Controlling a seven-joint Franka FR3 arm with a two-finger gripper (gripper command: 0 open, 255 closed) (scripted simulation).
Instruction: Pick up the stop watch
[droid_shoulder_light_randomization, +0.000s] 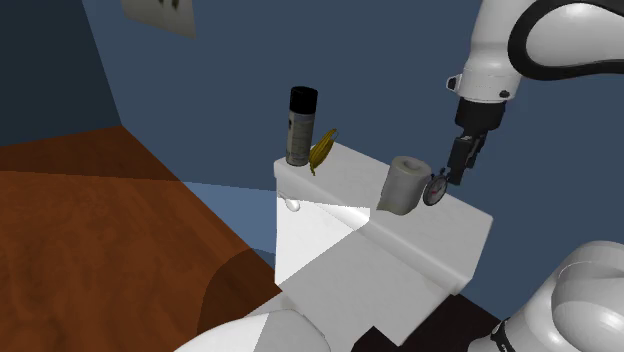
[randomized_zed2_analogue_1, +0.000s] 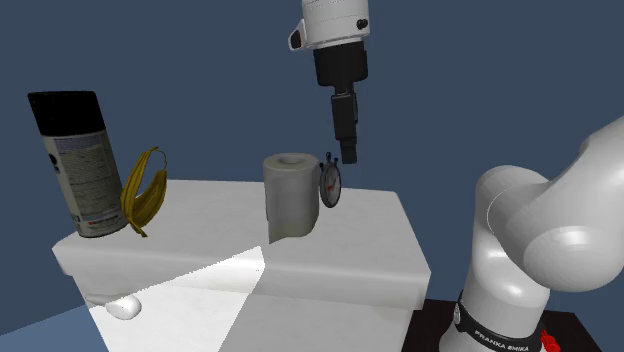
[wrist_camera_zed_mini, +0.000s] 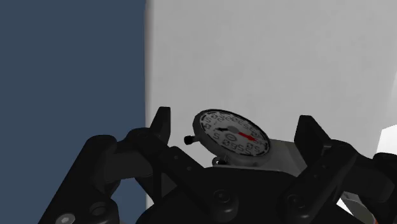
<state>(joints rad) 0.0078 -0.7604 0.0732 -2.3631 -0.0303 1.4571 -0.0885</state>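
Upright on the tank lid (randomized_zed2_analogue_1: 360, 240), just beside the roll (randomized_zed2_analogue_1: 291, 195): stopwatch (randomized_zed2_analogue_1: 331, 184); whole rim visible in wrist view, clear of the gripper (randomized_zed2_analogue_1: 350, 151); released, fingers apart either side, touching nothing; can (randomized_zed2_analogue_1: 78, 160) label unreadable; "FRANKA EMIKA" legible on arm base (randomized_zed2_analogue_1: 492, 334).
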